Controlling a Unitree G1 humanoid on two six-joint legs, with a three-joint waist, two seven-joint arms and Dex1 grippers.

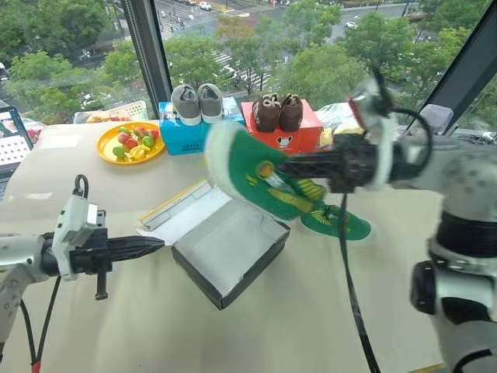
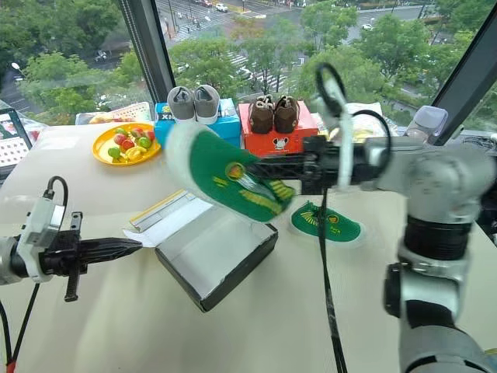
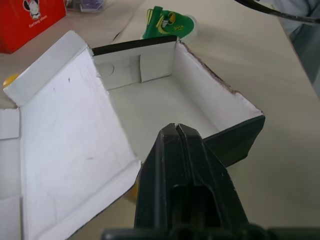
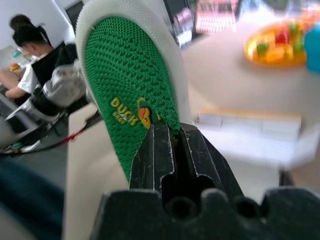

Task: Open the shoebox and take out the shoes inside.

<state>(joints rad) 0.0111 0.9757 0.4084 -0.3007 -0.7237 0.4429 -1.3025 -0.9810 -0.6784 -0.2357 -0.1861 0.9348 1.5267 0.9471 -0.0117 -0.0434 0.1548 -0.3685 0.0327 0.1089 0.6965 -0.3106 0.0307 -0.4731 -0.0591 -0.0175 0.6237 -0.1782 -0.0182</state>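
Observation:
The shoebox (image 1: 231,250) lies open in the middle of the table, its white inside bare and its lid (image 1: 189,211) folded flat toward the left. My right gripper (image 1: 281,167) is shut on one green shoe (image 1: 247,165) and holds it in the air above the box, the white sole rim turned left. In the right wrist view the shoe's green upper (image 4: 127,75) rises from between the fingers. The other green shoe (image 1: 338,222) lies on the table just right of the box. My left gripper (image 1: 160,244) hovers shut and empty just left of the box, pointing at it.
At the back of the table stand a yellow plate of fruit (image 1: 130,143), a blue box (image 1: 183,138) with grey shoes on top and a red box (image 1: 289,138) with brown shoes on top. A person (image 4: 20,65) sits in the background of the right wrist view.

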